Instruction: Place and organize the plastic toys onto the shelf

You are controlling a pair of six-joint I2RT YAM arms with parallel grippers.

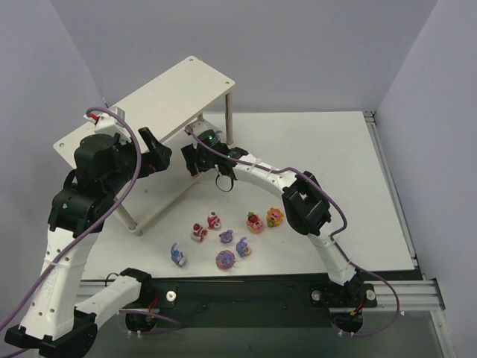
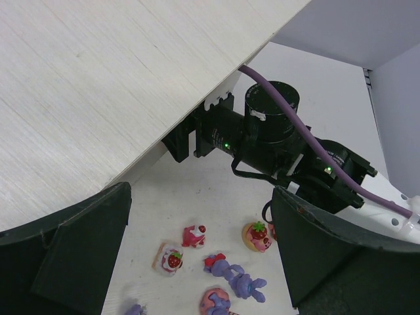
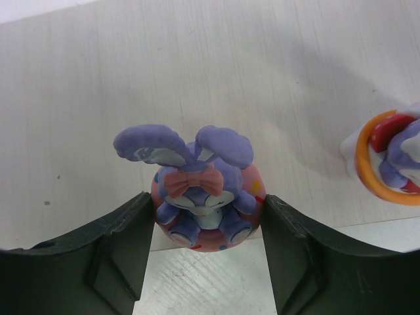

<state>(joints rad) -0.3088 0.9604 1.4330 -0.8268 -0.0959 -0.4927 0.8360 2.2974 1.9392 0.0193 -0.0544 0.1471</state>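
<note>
My right gripper (image 3: 208,211) is shut on a purple-blue bunny (image 3: 207,187) with a pink bow, its fingers pressed against both sides of the round pink base. The bunny is held above the front edge of the shelf's lower board (image 3: 98,98). From above, this gripper (image 1: 192,158) reaches under the shelf's top board (image 1: 160,93). A toy with an orange ring (image 3: 390,157) stands on the same board to the right. My left gripper (image 2: 200,197) hangs open and empty beside the top board (image 2: 98,85). Several plastic toys (image 1: 226,239) lie on the table.
The loose toys include strawberry-topped figures (image 2: 170,258), a strawberry bear (image 2: 257,236) and lying purple bunnies (image 2: 236,275). An orange-yellow figure (image 1: 275,217) sits at the right of the group. The right arm's wrist (image 2: 275,131) crosses under the shelf. A thin shelf leg (image 1: 229,115) stands nearby.
</note>
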